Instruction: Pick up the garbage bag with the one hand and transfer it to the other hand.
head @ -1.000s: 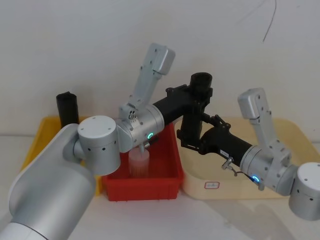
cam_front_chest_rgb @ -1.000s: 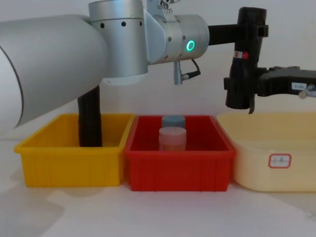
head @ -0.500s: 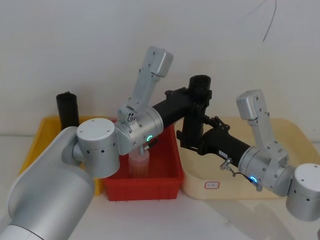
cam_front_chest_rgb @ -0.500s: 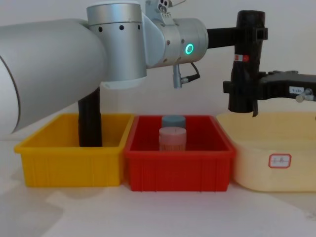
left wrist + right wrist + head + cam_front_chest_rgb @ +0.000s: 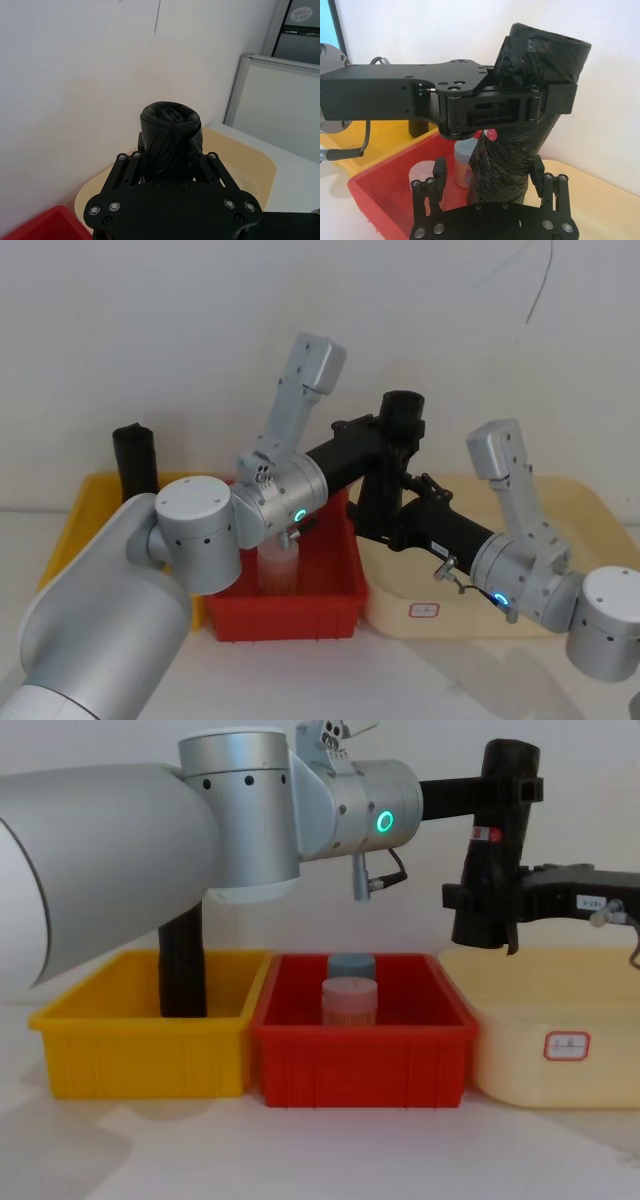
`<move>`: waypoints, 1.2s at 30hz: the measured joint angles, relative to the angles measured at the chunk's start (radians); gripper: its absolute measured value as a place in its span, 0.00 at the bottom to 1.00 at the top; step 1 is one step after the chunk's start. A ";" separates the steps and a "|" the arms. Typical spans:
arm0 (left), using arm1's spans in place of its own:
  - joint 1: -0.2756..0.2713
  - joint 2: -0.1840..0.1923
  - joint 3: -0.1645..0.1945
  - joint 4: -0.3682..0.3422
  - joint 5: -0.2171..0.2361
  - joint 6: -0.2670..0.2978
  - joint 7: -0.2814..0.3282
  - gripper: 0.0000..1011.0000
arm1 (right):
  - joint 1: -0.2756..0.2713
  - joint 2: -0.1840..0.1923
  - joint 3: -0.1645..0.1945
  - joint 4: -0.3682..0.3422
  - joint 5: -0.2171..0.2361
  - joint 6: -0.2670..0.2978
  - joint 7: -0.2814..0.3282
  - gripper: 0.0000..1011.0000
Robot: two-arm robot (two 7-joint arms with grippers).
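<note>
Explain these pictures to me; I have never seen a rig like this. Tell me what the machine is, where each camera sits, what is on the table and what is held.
This is a two-armed robot. One picture looks down from its head, one looks across the table from its chest, and one comes from each wrist. On the table stand a yellow bin holding an upright black roll, a red bin with two small jars, and a cream tub. The left gripper, on the green-ringed arm, is shut on the garbage bag near its top, holding it upright in the air. The right gripper, on the blue-ringed arm, is open, its fingers either side of the bag's lower part.
</note>
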 joint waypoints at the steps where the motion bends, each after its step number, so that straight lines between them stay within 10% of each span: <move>1: -0.001 -0.001 -0.001 0.001 -0.002 0.000 -0.002 0.37 | 0.000 -0.001 0.000 0.002 0.000 0.000 0.000 0.99; 18: -0.011 -0.003 -0.002 0.005 -0.026 0.001 -0.019 0.37 | 0.010 -0.015 0.010 0.048 -0.023 -0.008 -0.039 0.99; 36: -0.015 -0.001 0.003 0.008 -0.036 -0.001 -0.028 0.37 | 0.015 -0.020 0.019 0.068 -0.034 -0.013 -0.056 0.57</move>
